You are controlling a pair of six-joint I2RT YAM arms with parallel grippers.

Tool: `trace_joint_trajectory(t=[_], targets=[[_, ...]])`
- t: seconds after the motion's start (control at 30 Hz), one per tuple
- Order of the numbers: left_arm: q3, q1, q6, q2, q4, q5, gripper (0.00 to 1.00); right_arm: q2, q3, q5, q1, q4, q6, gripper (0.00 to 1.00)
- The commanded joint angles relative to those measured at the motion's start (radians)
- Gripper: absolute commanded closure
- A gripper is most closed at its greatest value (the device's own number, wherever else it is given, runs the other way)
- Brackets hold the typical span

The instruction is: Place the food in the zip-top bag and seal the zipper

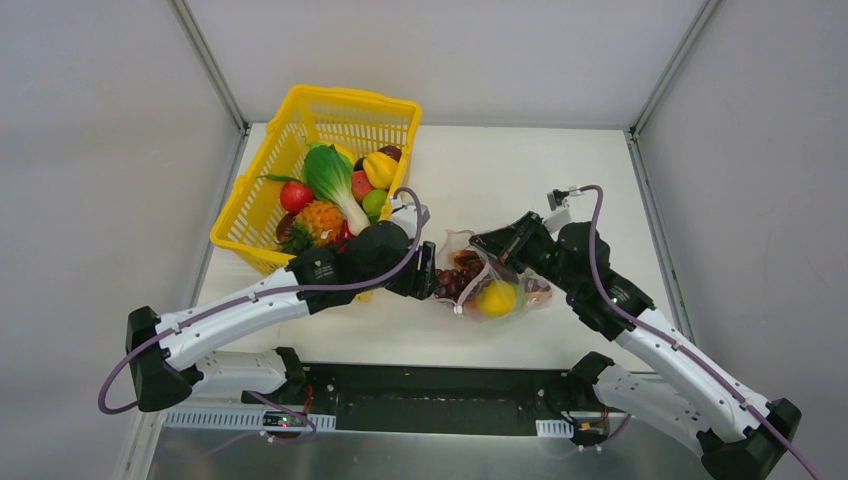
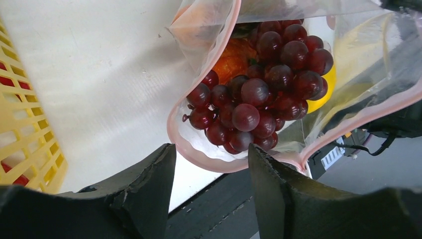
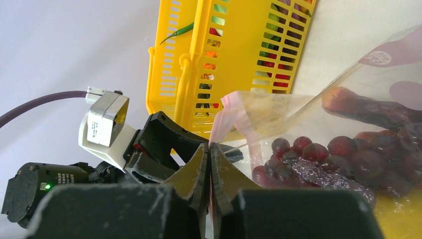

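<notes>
Left gripper [image 2: 211,152] (jaws parted) faces zip-top bag [image 2: 358,55].

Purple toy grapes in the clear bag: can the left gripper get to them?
Probably yes. The open left gripper faces the gaping mouth of the clear plastic zip-top bag, pinched open by the right gripper, and the purple plastic grapes lie just inside.

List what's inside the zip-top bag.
Visible: purple grapes, a long orange-brown item partly covered by them, and a yellow lemon. Anything beneath the grapes is hidden.
</notes>
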Motion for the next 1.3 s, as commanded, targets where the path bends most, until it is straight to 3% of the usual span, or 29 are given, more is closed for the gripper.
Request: trace_joint_trajectory(t=[0.0,0.27,0.4,0.5,0.6,0.7,1.27], targets=[[-0.018,-0.008,-0.024,0.023,0.038,-0.008,0.51,-0.023,0.043,0.011,-0.002,0.046,-0.001,0.95],[-0.042,-0.009,-0.042,0.038,0.029,-0.088,0.42,-0.029,0.041,0.006,-0.001,0.041,0.000,0.95],[-0.062,-0.009,-0.040,0.046,0.038,-0.091,0.44,-0.033,0.039,0.009,-0.002,0.041,0.001,0.95],[-0.061,-0.009,-0.042,0.078,0.051,-0.061,0.52,-0.030,0.042,0.007,-0.001,0.042,-0.001,0.95],[-0.065,-0.008,-0.046,0.098,0.090,-0.021,0.84,-0.024,0.041,0.001,-0.001,0.042,-0.001,0.95],[-0.077,-0.008,-0.048,0.088,0.130,-0.002,1.00,-0.025,0.041,0.002,-0.002,0.043,-0.001,0.95],[0.022,-0.007,0.038,-0.015,0.070,-0.051,1.00,-0.020,0.037,0.006,-0.002,0.035,-0.010,0.95]])
